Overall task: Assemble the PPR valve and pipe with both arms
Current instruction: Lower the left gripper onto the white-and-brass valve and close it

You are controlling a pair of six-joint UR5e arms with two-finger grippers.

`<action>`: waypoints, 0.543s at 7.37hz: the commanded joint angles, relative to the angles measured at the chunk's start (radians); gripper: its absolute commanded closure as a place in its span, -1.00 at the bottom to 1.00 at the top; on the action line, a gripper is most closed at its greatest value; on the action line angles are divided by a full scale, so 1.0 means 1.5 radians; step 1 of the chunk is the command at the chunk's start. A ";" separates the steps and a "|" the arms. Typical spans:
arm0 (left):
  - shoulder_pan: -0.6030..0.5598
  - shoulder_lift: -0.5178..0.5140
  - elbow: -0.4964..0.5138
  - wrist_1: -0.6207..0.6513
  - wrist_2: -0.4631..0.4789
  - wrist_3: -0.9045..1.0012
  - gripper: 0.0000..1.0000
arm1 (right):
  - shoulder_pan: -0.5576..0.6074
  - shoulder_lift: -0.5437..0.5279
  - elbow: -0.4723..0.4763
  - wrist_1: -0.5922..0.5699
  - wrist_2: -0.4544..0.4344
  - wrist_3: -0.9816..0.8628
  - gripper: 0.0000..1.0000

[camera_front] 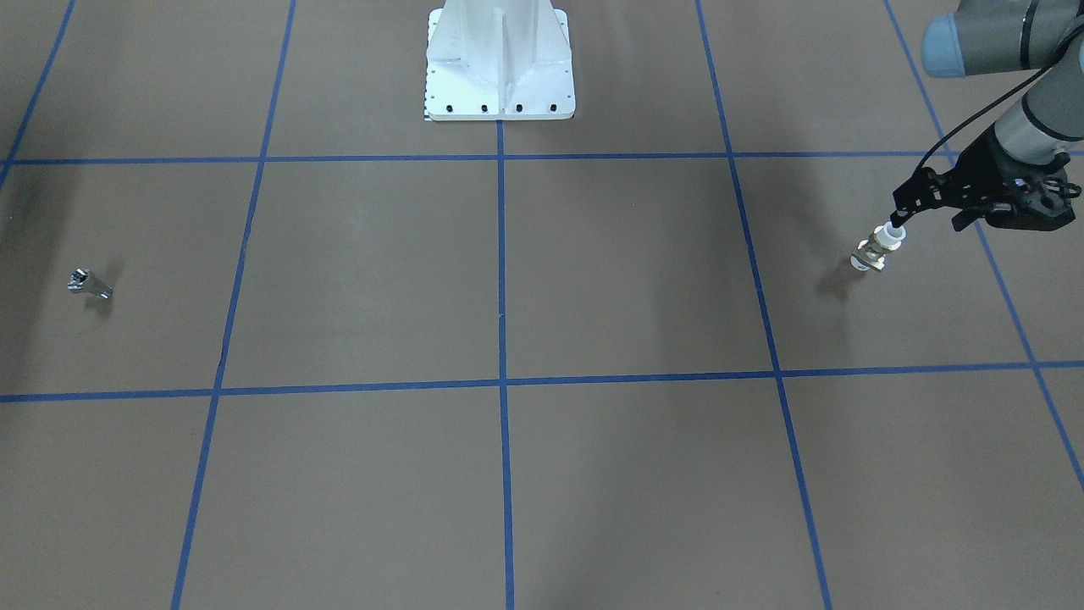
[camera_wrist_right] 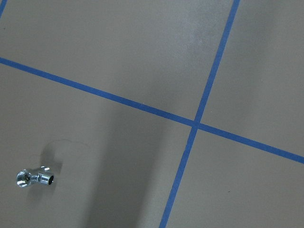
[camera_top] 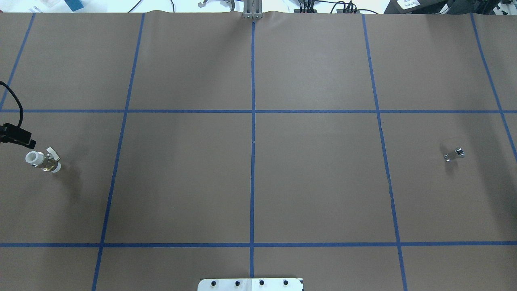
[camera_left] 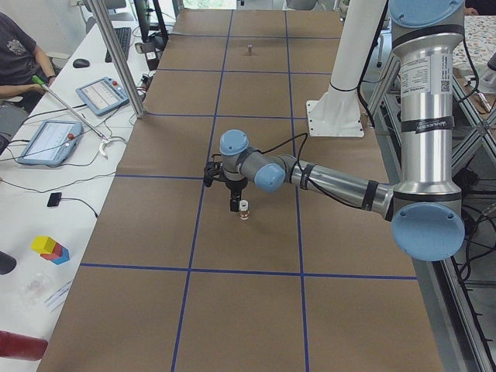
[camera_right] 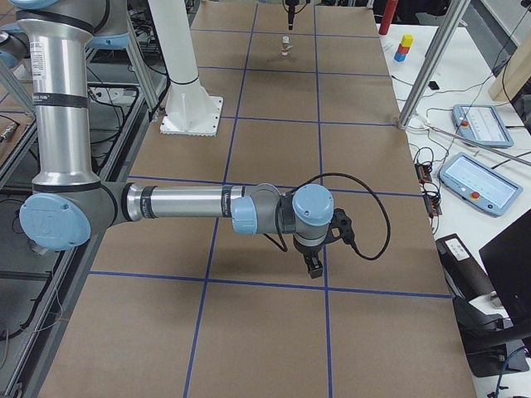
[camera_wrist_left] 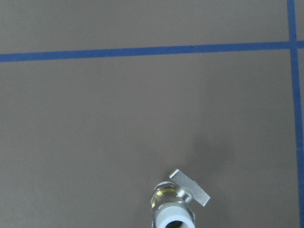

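The valve (camera_front: pixel 877 250) is white with a brass middle and a grey handle. It stands upright on the brown table at my left end, and also shows in the overhead view (camera_top: pixel 43 160) and at the bottom of the left wrist view (camera_wrist_left: pixel 178 202). My left gripper (camera_front: pixel 898 212) hovers just beside and above its white top end; I cannot tell whether the jaws are open. The pipe, a small chrome fitting (camera_front: pixel 89 284), lies at the far right end (camera_top: pixel 454 154) and shows in the right wrist view (camera_wrist_right: pixel 34 178). My right gripper (camera_right: pixel 314 267) hangs over the table; its state is unclear.
The white bolted pedestal (camera_front: pixel 500 68) stands at the robot's side of the table. Blue tape lines (camera_top: pixel 253 141) divide the brown surface into squares. An operators' bench with tablets (camera_left: pixel 46 139) and an aluminium post (camera_left: pixel 116 54) runs along the far edge.
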 commanded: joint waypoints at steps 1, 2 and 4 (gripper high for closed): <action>0.032 -0.001 0.006 0.002 0.006 -0.001 -0.99 | -0.003 0.000 -0.001 0.000 0.000 0.000 -1.00; 0.034 -0.001 0.007 0.002 0.008 0.000 -0.98 | -0.003 0.000 -0.001 -0.001 0.000 0.000 -1.00; 0.038 -0.011 0.024 0.000 0.007 0.001 -0.95 | -0.005 0.000 -0.002 -0.001 0.000 0.001 -1.00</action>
